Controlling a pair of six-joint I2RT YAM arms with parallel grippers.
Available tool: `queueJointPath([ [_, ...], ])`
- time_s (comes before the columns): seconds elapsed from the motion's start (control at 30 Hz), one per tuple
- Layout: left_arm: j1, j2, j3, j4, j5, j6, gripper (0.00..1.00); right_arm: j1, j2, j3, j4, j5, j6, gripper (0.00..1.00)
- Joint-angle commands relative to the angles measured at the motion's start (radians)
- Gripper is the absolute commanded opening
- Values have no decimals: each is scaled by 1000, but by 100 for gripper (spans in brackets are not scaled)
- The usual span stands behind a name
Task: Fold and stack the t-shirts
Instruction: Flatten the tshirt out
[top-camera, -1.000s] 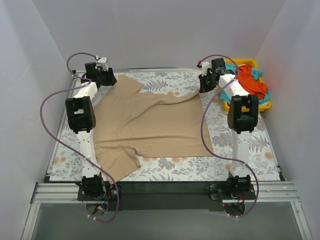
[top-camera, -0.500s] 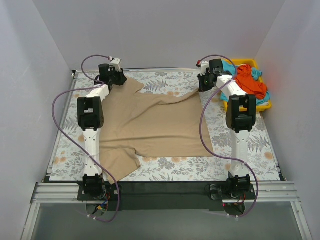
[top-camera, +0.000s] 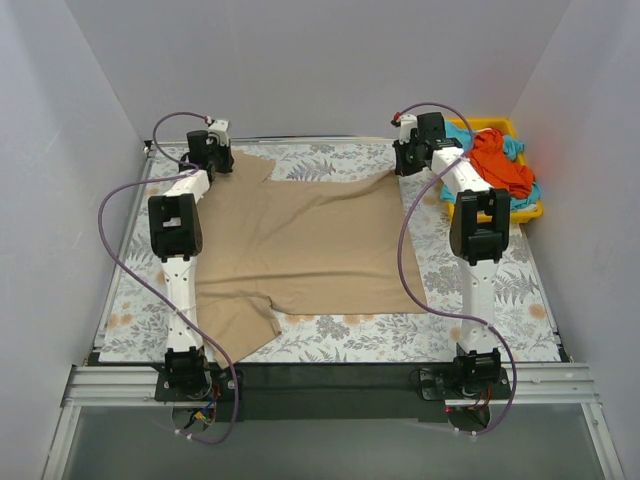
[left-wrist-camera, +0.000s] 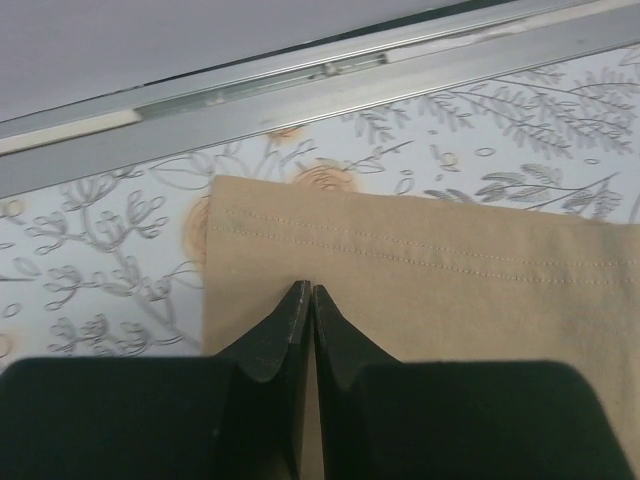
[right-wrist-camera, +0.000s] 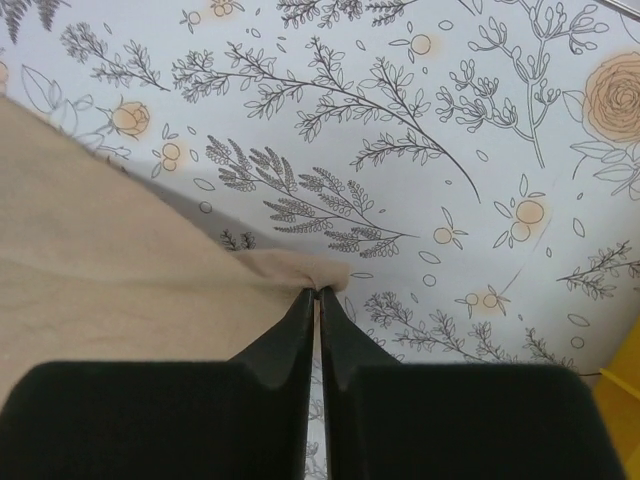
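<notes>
A tan-beige t-shirt (top-camera: 300, 240) lies spread over the floral table. My left gripper (top-camera: 222, 160) is shut on its far left part; in the left wrist view the jaws (left-wrist-camera: 308, 292) pinch the tan fabric (left-wrist-camera: 450, 290) near its stitched hem. My right gripper (top-camera: 402, 165) is shut on the shirt's far right corner; in the right wrist view the fingertips (right-wrist-camera: 317, 293) pinch a bunched tan tip (right-wrist-camera: 300, 267). An orange-red t-shirt (top-camera: 500, 165) and a turquoise-blue t-shirt (top-camera: 515, 147) lie crumpled in the yellow tray.
The yellow plastic tray (top-camera: 528, 212) stands at the table's far right. The table's metal rail (left-wrist-camera: 330, 85) runs along the far edge just beyond the left gripper. White walls enclose the table on three sides.
The right gripper has moved slightly toward the far edge with the tan shirt, drawing its far edge out straighter and flatter. The left arm shifted right, then back left.
</notes>
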Motion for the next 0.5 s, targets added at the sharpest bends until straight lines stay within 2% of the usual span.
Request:
queueJointPath([
  [0.0,65,-18,-3,-108,-101,29,8,13,35,47,27,16,12,11],
  [0.07,68,-15,3,-104,-107,27,8,15,49,59,34,20,17,17],
  [0.17,74,1,25,-102,-119,24,8,18,73,81,40,37,29,20],
  [0.27,76,17,47,-90,-135,20,10,18,95,104,46,59,41,28],
  [0.3,77,31,58,-91,-139,20,10,19,101,110,48,65,41,35],
  [0.4,79,57,103,-91,-124,6,17,22,86,101,48,68,37,47],
  [0.47,78,57,118,-87,-83,-11,22,24,61,78,48,48,21,50],
])
